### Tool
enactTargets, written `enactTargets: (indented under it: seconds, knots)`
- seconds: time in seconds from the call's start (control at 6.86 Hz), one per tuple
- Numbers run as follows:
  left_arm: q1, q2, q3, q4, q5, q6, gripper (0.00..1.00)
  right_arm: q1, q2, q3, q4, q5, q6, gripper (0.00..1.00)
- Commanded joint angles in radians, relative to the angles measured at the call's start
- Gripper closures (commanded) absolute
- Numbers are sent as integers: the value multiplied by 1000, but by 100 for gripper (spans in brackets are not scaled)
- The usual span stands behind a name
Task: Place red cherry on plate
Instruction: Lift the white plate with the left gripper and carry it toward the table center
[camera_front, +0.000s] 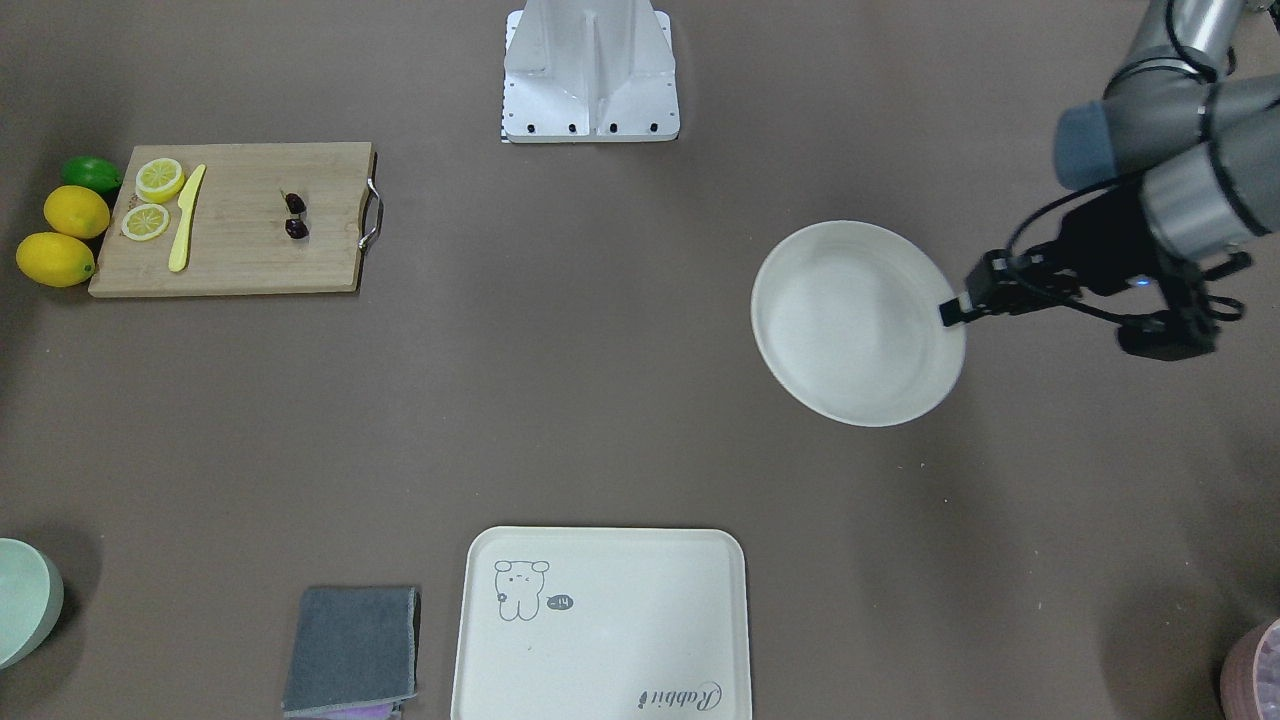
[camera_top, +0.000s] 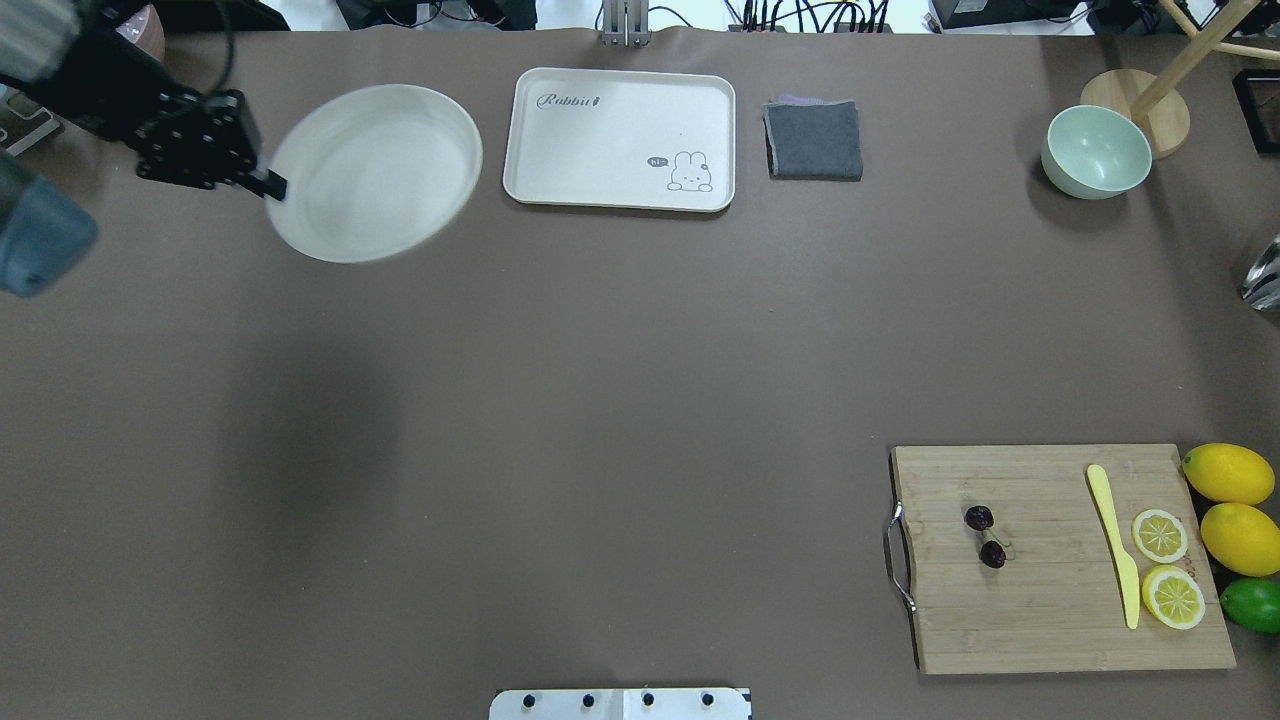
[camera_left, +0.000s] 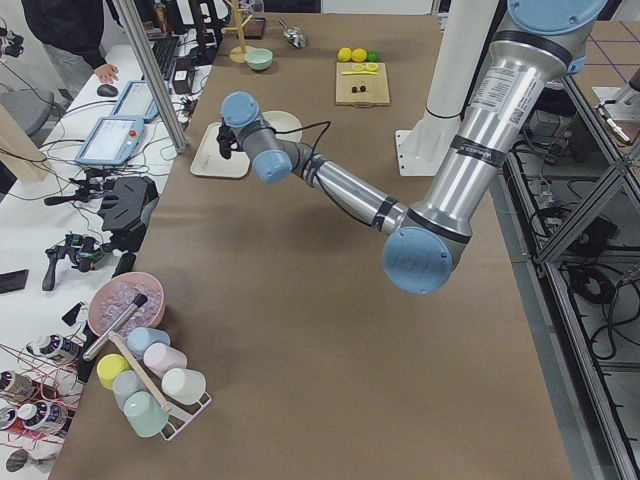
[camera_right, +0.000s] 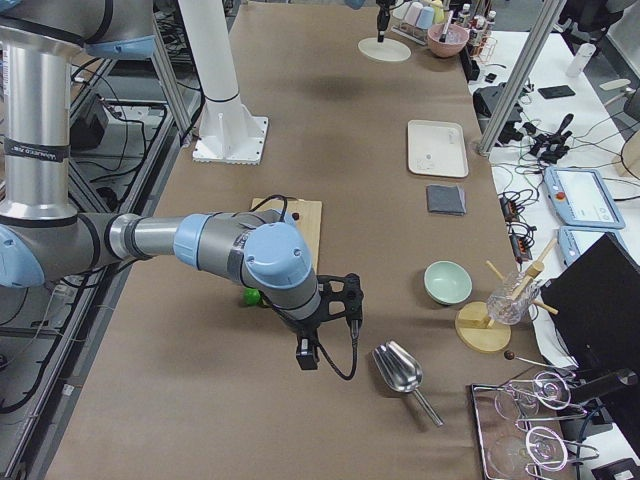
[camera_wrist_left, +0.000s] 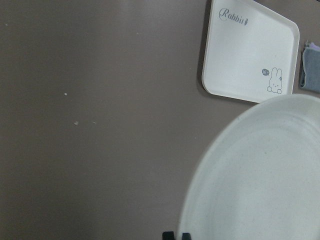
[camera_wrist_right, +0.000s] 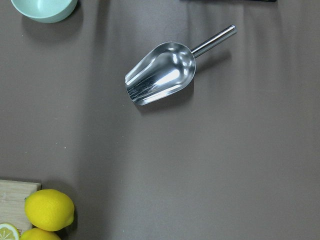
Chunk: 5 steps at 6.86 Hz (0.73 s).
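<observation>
The red cherry (camera_top: 985, 535), a dark maroon pair joined by stems, lies on the wooden cutting board (camera_top: 1050, 610) at the near right; it also shows in the front view (camera_front: 296, 215). The cream-white plate (camera_top: 375, 170) hangs tilted above the far left of the table. My left gripper (camera_top: 270, 185) is shut on its rim, and its fingertips (camera_wrist_left: 170, 235) pinch the rim in the left wrist view. My right gripper (camera_right: 306, 358) shows only in the right side view, past the board's end, over bare table near a metal scoop. Whether it is open or shut I cannot tell.
The board also carries a yellow knife (camera_top: 1115, 555) and two lemon slices (camera_top: 1160, 535). Beside it lie two lemons (camera_top: 1228, 473) and a lime (camera_top: 1252, 603). At the far edge sit a rabbit tray (camera_top: 620, 120), grey cloth (camera_top: 813, 140) and green bowl (camera_top: 1096, 150). The scoop (camera_wrist_right: 160, 75) lies far right.
</observation>
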Motion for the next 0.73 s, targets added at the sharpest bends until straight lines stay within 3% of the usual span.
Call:
enactTargets:
  seconds: [0.0,0.44,0.58]
  knots:
    - [288,-52,-41,6,296,-215,100,0,5,-4,0,-1,4,0]
    - [409,-124,66,14,457,-258,100,0,5,-7,1,-1,8,0]
    - [417,-132,100,8,468,-252,100,0,5,-7,1,-1,8,0]
